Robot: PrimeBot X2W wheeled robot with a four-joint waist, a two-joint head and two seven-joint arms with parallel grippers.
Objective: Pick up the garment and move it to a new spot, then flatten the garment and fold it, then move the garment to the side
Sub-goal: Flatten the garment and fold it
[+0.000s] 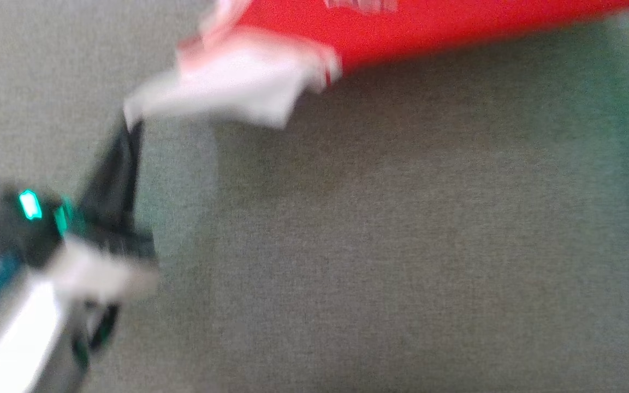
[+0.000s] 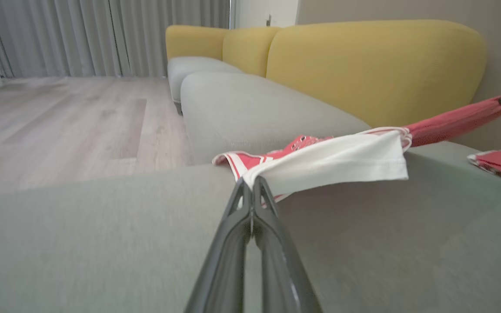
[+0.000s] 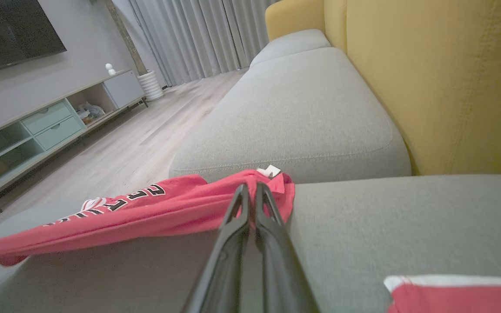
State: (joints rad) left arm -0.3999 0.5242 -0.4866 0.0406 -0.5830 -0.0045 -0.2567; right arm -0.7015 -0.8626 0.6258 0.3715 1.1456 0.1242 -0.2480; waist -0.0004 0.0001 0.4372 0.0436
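The red-and-white jersey (image 3: 146, 213) is being pinched at opposite ends in the closed jaws of the left gripper (image 2: 250, 183) and right gripper (image 3: 250, 190), over a grey sofa cushion (image 1: 402, 245).

Place: a home living room.
Seating: a long sofa (image 2: 250, 108) with grey seat cushions and mustard-yellow backrests (image 2: 376, 65).
Window side: floor-length grey curtains (image 2: 102, 34) above a pale wood-plank floor (image 2: 59, 117).
Wall: a dark flat television (image 3: 11, 30) over a low media cabinet (image 3: 50, 121) with drawers and open shelves.
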